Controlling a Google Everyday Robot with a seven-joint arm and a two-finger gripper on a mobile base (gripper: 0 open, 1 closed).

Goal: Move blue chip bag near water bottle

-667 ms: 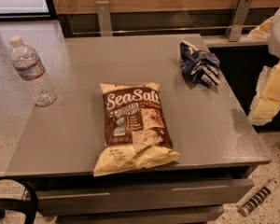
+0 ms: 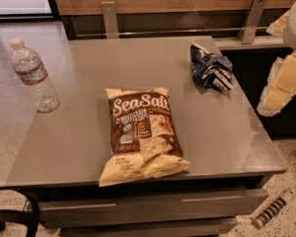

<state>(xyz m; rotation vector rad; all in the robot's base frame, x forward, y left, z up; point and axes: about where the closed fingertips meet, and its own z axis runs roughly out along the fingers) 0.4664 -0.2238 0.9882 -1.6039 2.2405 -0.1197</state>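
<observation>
The blue chip bag, small, dark navy with white patches and crumpled, lies at the far right of the grey table. The water bottle, clear with a white cap and a red and blue label band, stands upright on the table at its left edge. My gripper is at the right edge of the view on the cream-white arm, beyond the table's right side and to the right of the blue bag, not touching it.
A large brown and cream "Sea Salt" chip bag lies flat in the front middle of the table, between bottle and blue bag. A wooden wall with metal brackets runs behind. A black curved object is at the lower left.
The arm at the right edge has shifted slightly. The bags and the bottle have not moved.
</observation>
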